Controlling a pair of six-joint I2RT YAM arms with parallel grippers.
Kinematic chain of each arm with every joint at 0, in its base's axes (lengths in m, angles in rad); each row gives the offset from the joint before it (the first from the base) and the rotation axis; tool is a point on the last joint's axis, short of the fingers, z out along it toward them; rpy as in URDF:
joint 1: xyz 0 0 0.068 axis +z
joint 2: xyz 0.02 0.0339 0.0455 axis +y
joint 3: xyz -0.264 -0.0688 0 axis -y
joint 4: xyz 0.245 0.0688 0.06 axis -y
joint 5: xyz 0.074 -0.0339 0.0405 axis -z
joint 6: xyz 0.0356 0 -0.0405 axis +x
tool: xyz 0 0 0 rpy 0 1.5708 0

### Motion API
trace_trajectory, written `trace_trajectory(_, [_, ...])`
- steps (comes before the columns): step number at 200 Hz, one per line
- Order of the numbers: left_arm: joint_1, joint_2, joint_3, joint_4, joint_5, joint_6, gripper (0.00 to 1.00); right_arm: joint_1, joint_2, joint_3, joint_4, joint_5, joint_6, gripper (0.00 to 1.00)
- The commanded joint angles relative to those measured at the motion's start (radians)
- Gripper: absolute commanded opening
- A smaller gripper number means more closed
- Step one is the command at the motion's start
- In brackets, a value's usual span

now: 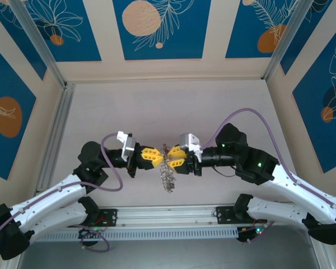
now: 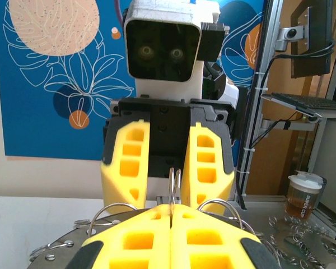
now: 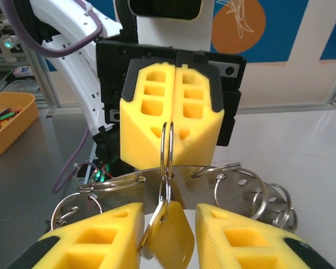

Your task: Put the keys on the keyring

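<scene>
Left claw (image 1: 158, 157) and right claw (image 1: 172, 158) meet tip to tip in the overhead view, with the large flat grey metal keyring (image 1: 167, 176) hanging between them. On the left wrist camera, the left claw (image 2: 172, 210) is clamped tight on 1 small silvery split ring (image 2: 174, 179). On the right wrist camera, the right claw (image 3: 168, 216) stands partly apart around the yellow-tagged key (image 3: 176, 238), not visibly pinching it. A handover looks underway: 1 key is at the ring, and the others are likely left to do.
</scene>
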Motion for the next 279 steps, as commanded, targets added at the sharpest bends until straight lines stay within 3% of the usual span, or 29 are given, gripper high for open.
trace_trajectory(1, [0.003,-0.026,0.000,0.037,0.013,0.014,0.00,0.003,-0.040,-0.007,0.029,0.052,0.012,0.31])
trace_trajectory(113, [0.004,-0.032,0.011,-0.030,0.018,0.043,0.00,0.005,0.050,0.029,0.092,-0.031,0.009,0.29])
trace_trajectory(179, [0.004,-0.026,0.025,-0.035,0.016,0.044,0.00,0.002,0.053,0.027,0.076,0.001,-0.010,0.00])
trace_trajectory(189, [0.005,-0.032,0.042,-0.105,0.001,0.078,0.00,0.004,0.053,0.034,0.061,0.017,-0.020,0.00])
trace_trajectory(206, [0.002,-0.064,0.109,-0.372,-0.061,0.214,0.00,0.009,0.049,0.050,0.026,0.061,-0.046,0.00])
trace_trajectory(221, [-0.003,-0.093,0.174,-0.598,-0.128,0.328,0.15,0.012,0.040,0.062,-0.006,0.093,-0.069,0.00])
trace_trajectory(234, [-0.010,-0.109,0.231,-0.753,-0.182,0.408,0.22,0.015,0.042,0.078,-0.035,0.110,-0.087,0.00])
trace_trajectory(279, [-0.061,-0.070,0.382,-1.029,-0.278,0.562,0.24,0.037,0.094,0.127,-0.092,0.135,-0.131,0.00])
